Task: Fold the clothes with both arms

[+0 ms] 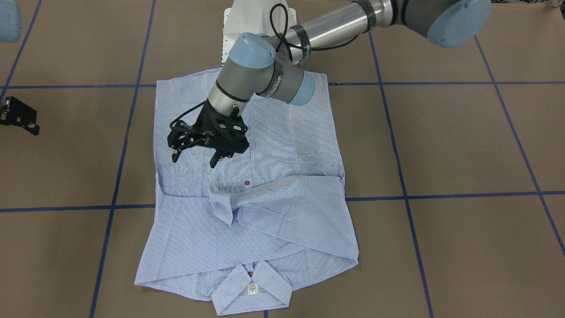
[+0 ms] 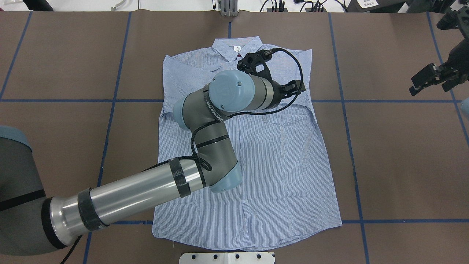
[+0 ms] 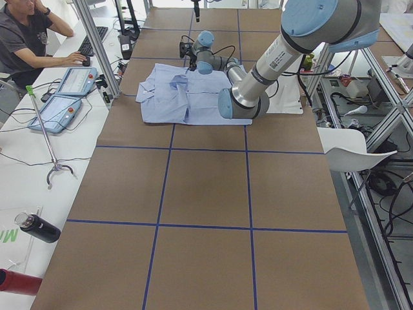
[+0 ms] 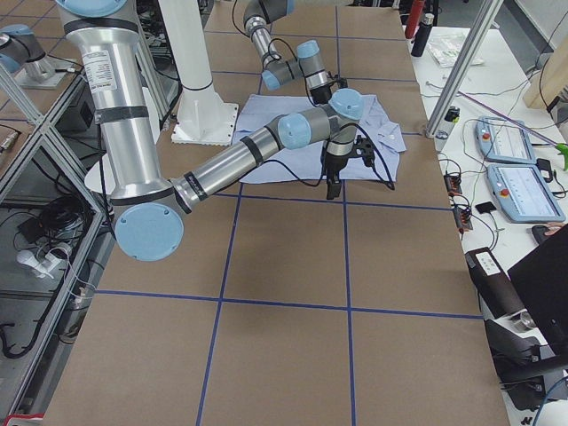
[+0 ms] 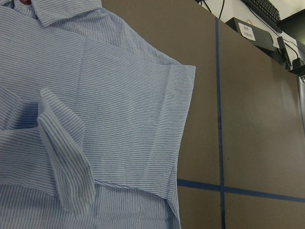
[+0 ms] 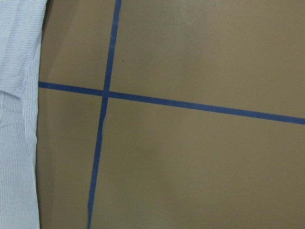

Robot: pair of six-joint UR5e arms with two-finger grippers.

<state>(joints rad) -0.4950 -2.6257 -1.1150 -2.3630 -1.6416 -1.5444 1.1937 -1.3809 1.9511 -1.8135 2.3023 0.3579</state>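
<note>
Standing nearest the robot: the white pedestal base, its edge just short of the shirt's hem.
Table: a brown covering marked into squares with blue tape.
Shirt: the light blue and white striped shirt lies flat and front-up in the middle of the table. Its hem is toward the robot, its collar is away from it, and the button placket runs down the centre.
Left arm: the left arm comes in from the robot's left, crosses above the lower half of the shirt, bends, and carries its wrist over the chest.
Left gripper: the left gripper hangs above the shirt front, on the robot's right of the placket. Its fingers are spread wide with nothing between them, and they appear clear of the cloth.
Sleeves: both sleeves lie folded inward across the chest and overlap. One cuff is turned up near the centre, just beyond a dark red button.
Right gripper: the right gripper is over bare table on the robot's right, well apart from the shirt. Its fingers look parted and hold nothing.
Collar: the collar lies spread flat at the far end, with a small white neck label inside it.
Beyond the table: a person sits at a white desk.
</note>
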